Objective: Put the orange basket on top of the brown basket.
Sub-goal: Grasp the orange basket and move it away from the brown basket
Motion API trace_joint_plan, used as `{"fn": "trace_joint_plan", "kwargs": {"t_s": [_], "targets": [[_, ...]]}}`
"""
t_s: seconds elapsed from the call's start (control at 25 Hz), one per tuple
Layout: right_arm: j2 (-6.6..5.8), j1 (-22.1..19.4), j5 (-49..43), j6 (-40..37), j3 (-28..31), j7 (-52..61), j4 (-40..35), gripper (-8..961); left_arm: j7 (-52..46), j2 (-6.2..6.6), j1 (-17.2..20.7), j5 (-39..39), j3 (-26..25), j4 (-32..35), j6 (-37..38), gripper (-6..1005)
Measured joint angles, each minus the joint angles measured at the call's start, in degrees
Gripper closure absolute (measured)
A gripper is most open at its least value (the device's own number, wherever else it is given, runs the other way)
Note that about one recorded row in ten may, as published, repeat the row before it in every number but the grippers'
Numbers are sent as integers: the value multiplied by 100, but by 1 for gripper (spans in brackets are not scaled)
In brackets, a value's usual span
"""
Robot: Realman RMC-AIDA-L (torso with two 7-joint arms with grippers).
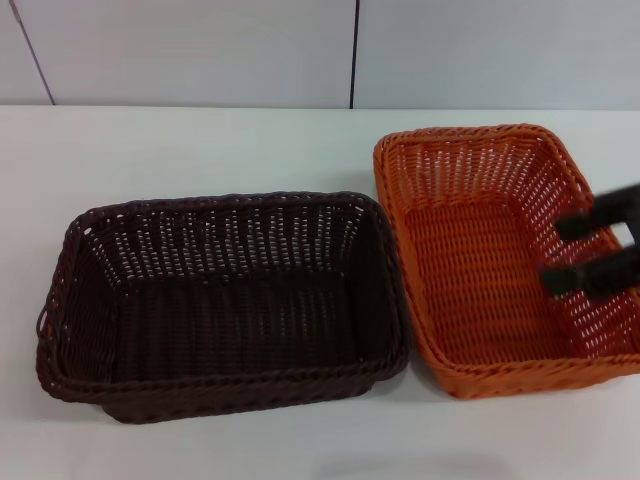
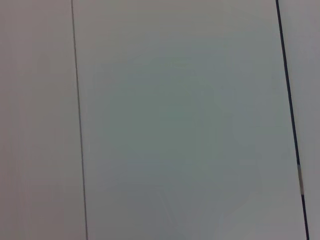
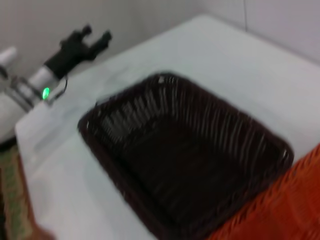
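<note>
The orange basket [image 1: 480, 260] stands on the white table at the right, with its corner also in the right wrist view [image 3: 280, 210]. The brown basket [image 1: 225, 300] stands right beside it on the left, empty; it also shows in the right wrist view [image 3: 185, 160]. My right gripper [image 1: 567, 252] is open, its two black fingers [image 1: 575, 226] reaching in from the right over the orange basket's right wall, holding nothing. My left gripper [image 3: 85, 42] is parked at the table's left side, seen only in the right wrist view.
The white table [image 1: 200, 150] runs back to a pale panelled wall [image 1: 200, 50]. The left wrist view shows only wall panels [image 2: 175, 125]. The two baskets nearly touch along their near sides.
</note>
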Motion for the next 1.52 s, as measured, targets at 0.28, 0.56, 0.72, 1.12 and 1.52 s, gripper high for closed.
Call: {"fn": "trace_joint_plan", "kwargs": {"t_s": [0.28, 0.56, 0.72, 1.12, 1.52], "targets": [[-39, 207, -758, -437, -352, -261, 252, 200, -2, -7, -10, -44, 94, -20, -91, 203], [24, 285, -1174, -264, -903, -319, 273, 200, -5, -7, -12, -344, 371, -43, -91, 203], [83, 339, -1445, 85, -1310, -338, 477, 201, -8, -7, 20, -515, 542, -49, -53, 203], [406, 516, -2238, 781, -2026, -357, 1084, 201, -9, 3, 25, -516, 556, -34, -48, 203], [505, 506, -2446, 1199, -2489, -231, 1273, 218, -9, 27, -12, -516, 530, 25, -85, 204]]}}
